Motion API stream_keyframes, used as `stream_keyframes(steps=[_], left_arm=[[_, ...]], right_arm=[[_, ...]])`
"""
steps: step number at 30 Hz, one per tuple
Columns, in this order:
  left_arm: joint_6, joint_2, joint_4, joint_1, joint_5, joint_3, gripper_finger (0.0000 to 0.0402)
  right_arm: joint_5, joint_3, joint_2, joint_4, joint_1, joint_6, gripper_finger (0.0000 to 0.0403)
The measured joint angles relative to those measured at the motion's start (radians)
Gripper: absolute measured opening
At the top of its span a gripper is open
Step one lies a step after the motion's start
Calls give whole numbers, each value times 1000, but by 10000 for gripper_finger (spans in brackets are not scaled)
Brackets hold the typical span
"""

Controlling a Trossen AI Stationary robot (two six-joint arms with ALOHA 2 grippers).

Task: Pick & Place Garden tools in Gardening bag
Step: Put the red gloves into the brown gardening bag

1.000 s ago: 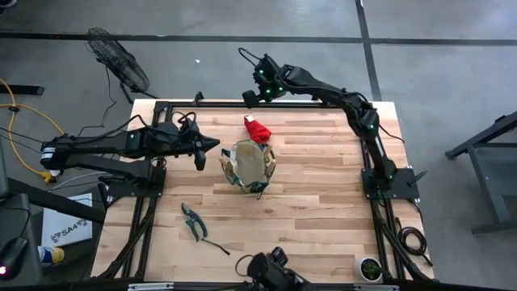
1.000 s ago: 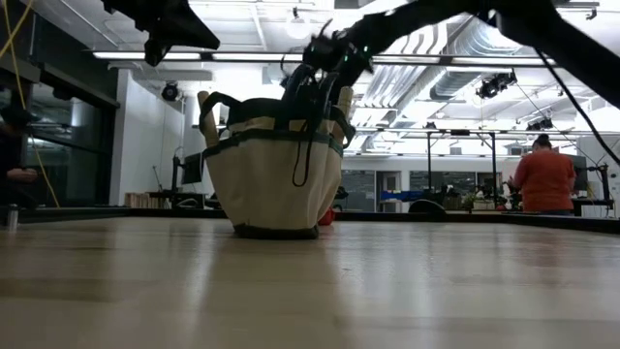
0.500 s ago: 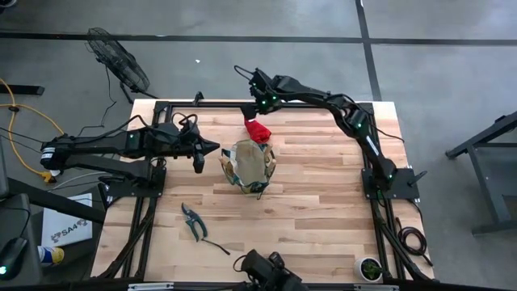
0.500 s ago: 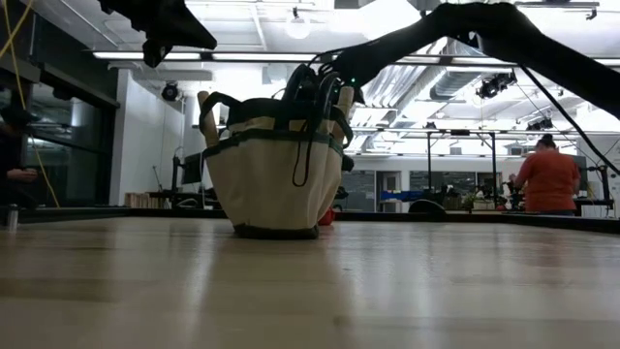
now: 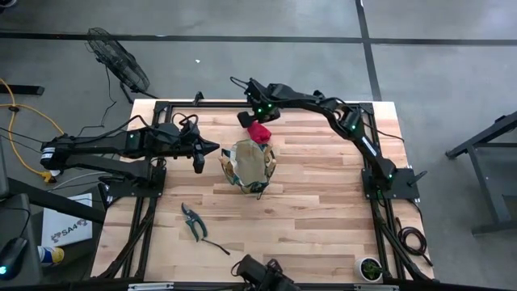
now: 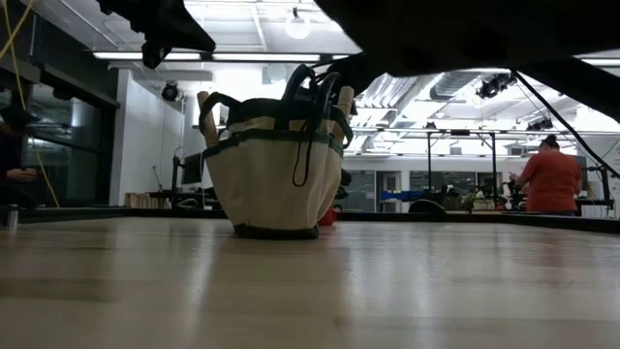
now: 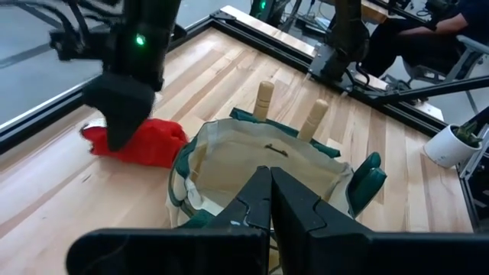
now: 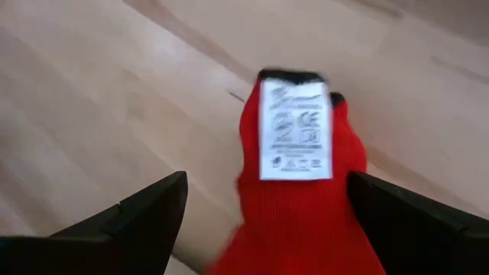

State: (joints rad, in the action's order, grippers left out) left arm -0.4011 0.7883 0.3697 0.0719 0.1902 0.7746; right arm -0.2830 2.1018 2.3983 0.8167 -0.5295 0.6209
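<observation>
The tan gardening bag (image 5: 249, 164) with green trim stands upright on its base at the table's middle; it also shows in the low view (image 6: 276, 170). Two wooden tool handles (image 7: 263, 98) stick up from it. A red glove (image 5: 259, 132) with a white label (image 8: 296, 131) lies flat on the table just behind the bag. My right gripper (image 8: 267, 229) is low over the glove, open, one finger on each side of it. My left gripper (image 7: 270, 191) is shut and empty, held above the table left of the bag. Dark-handled pruning shears (image 5: 192, 221) lie at the front left. My right gripper comes at the red glove (image 7: 141, 145) slanting down from the table's far side, with its open fingers (image 8: 130, 218) on either side of the glove. I cannot tell whether they touch it. The glove lies flat on the table.
A thin dark tool (image 5: 215, 246) lies near the shears at the front left. A small potted plant (image 5: 370, 268) stands at the front right corner. A black frame rail (image 5: 210, 103) runs along the far edge. A person in red (image 6: 545, 176) is far behind the table.
My right gripper has come from the table's far edge toward the near edge and down, until it is over the red glove. The glove, the bag and my left gripper have stayed where they were.
</observation>
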Motion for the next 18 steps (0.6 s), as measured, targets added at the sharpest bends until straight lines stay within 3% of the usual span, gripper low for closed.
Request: stream_keyframes(steps=[9,18], left_arm=[[-1,0,0,0,-5,0,0],[-2,0,0,0,-27,0,0]], right_arm=[[12,-1,0,24,0,33,339],[17,-1,0,50,13,5,203]])
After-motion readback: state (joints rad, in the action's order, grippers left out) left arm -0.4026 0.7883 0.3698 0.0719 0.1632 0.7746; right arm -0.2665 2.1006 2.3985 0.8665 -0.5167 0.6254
